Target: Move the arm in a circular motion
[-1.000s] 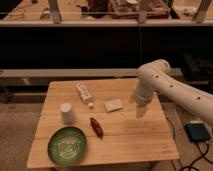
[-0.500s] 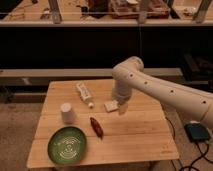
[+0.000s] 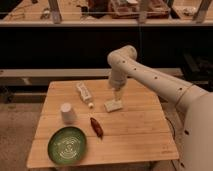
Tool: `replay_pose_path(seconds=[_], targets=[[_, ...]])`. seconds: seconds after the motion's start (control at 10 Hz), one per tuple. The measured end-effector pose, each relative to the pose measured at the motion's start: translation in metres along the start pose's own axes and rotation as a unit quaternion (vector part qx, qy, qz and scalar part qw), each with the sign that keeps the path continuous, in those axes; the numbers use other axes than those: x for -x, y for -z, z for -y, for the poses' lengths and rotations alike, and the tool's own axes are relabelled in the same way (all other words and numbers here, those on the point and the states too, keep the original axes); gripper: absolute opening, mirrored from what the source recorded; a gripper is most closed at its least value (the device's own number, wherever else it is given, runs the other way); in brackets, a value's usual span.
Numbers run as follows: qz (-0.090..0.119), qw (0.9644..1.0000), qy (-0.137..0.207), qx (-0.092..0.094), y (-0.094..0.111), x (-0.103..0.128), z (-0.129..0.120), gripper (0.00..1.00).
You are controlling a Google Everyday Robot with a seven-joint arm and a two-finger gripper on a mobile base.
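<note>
The arm [image 3: 150, 80] is glossy white with thick rounded segments and small dark holes. It reaches from the lower right up to a bulbous joint [image 3: 121, 58] above the back of the wooden table [image 3: 135, 132]. From that joint it bends down to the gripper [image 3: 116, 94]. The gripper hangs well above and behind a small white block [image 3: 113, 105] lying on the table. I see nothing held in it.
On the table lie a white bottle [image 3: 84, 93] on its side, an upturned white cup [image 3: 66, 112], a dark red object [image 3: 96, 127] and a green plate [image 3: 67, 145]. A dark shelf unit stands behind the table.
The arm's bent joint and gripper have swung left across the table, then moved slightly toward the back. The objects on the table have not moved.
</note>
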Motion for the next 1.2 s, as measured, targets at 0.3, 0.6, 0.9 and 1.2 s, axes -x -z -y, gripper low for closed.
replay_pose_path(seconds=[0.3, 0.6, 0.9, 1.2], targets=[[0.002, 0.9998, -0.02, 0.008, -0.002, -0.033, 0.01, 0.59], [0.003, 0.9986, -0.048, 0.019, 0.001, -0.05, -0.027, 0.59], [0.005, 0.9956, -0.088, 0.03, 0.009, -0.077, -0.089, 0.59], [0.012, 0.9948, -0.095, 0.034, 0.013, -0.084, -0.112, 0.59]])
